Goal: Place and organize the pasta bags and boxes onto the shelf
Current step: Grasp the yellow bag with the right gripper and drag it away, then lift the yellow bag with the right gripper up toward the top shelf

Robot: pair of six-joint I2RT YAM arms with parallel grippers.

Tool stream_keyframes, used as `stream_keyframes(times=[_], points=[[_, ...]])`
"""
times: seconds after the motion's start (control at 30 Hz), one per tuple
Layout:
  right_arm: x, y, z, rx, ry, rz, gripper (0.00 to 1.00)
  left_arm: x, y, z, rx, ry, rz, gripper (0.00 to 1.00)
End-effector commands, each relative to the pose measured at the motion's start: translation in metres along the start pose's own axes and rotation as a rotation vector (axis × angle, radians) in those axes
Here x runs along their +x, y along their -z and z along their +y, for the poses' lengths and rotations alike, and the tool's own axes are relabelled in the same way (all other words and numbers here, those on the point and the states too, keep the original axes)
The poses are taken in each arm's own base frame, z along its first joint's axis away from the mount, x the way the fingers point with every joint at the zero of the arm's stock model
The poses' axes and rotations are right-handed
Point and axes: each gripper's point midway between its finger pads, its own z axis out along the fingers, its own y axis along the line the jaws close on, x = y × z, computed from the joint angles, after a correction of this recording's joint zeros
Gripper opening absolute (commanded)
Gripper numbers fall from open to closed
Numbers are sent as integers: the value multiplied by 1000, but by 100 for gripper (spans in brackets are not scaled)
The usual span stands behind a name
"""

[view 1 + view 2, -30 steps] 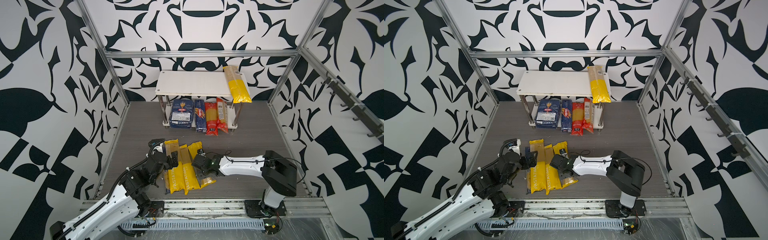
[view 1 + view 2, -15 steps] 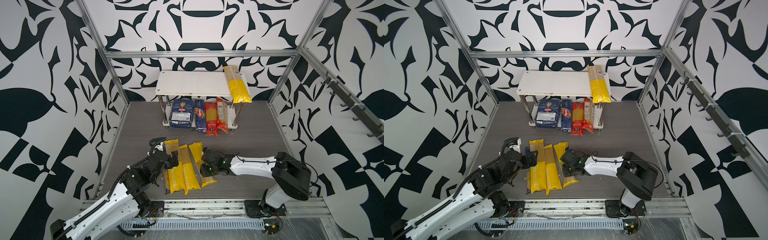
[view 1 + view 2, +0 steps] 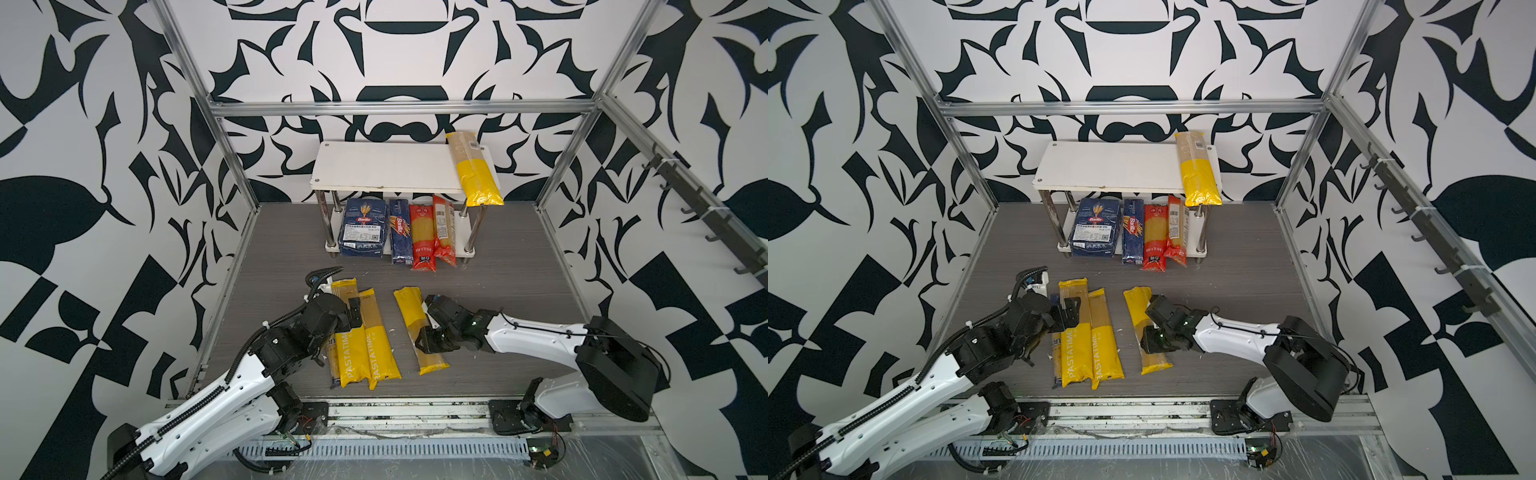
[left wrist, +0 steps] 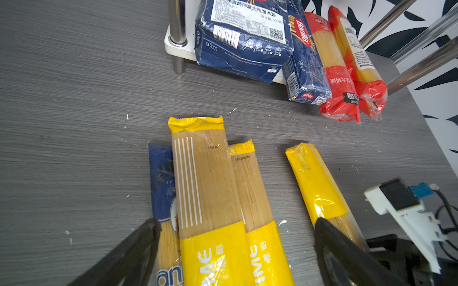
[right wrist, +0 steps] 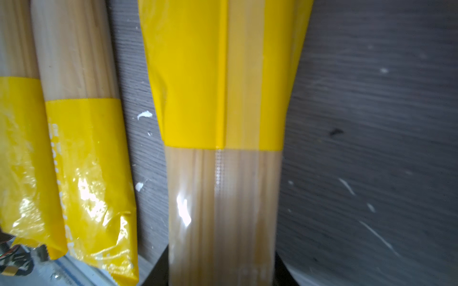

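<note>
Grip status: the right pincer (image 3: 430,338) (image 3: 1152,340) (image 5: 220,272) is closed across the lone yellow spaghetti bag (image 3: 409,307) (image 3: 1138,307) (image 5: 223,99) (image 4: 314,180), one jaw on each long side. The clamp sits on the clear half, just past the yellow band. The bag is lengthwise on or just over the grey table (image 3: 519,270), its yellow end toward the shelf (image 3: 382,170). Whether it is lifted off the surface cannot be told.

The left pincer (image 3: 351,309) (image 4: 235,230) is spread fully wide and holds nothing. It hangs over the clear ends of a close-packed group: two PASTATIME bags (image 3: 353,353) (image 3: 380,353) and the dark-blue ankara bag (image 4: 161,178), which is partly under the nearer yellow one. The gripped bag lies apart from this group, bare table between them.

Shelf contents, both top views:
- Upper board: one yellow bag (image 3: 476,174) at the right end, overhanging the front edge.
- Lower board, left to right: wide Barilla box (image 3: 361,228), narrow Barilla box (image 3: 400,232), two red bags (image 3: 422,237) (image 3: 444,230), side by side, near ends projecting past the board.
</note>
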Motion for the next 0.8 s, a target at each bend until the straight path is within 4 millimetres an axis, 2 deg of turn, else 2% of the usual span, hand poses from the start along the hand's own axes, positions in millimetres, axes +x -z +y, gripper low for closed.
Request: stream_keyframes(times=[0.0,0.3,0.53,0.63,0.77], points=[[-4,21,21,-98,19,-15,0,-12,2,-8,18,20,-19,99],[-20,73,41,-187,44,-104,0,-14,-6,-19,31,-15,-6,99],[-25,96,53,-266,35,-135,0,-16,-8,-22,40,-19,-10,99],[-29,108,63,-305,41,-151,0,-16,-7,-22,39,-22,-12,99],[-39,134,79,-350,69,-191,0,-17,-4,-20,40,-19,-18,99]])
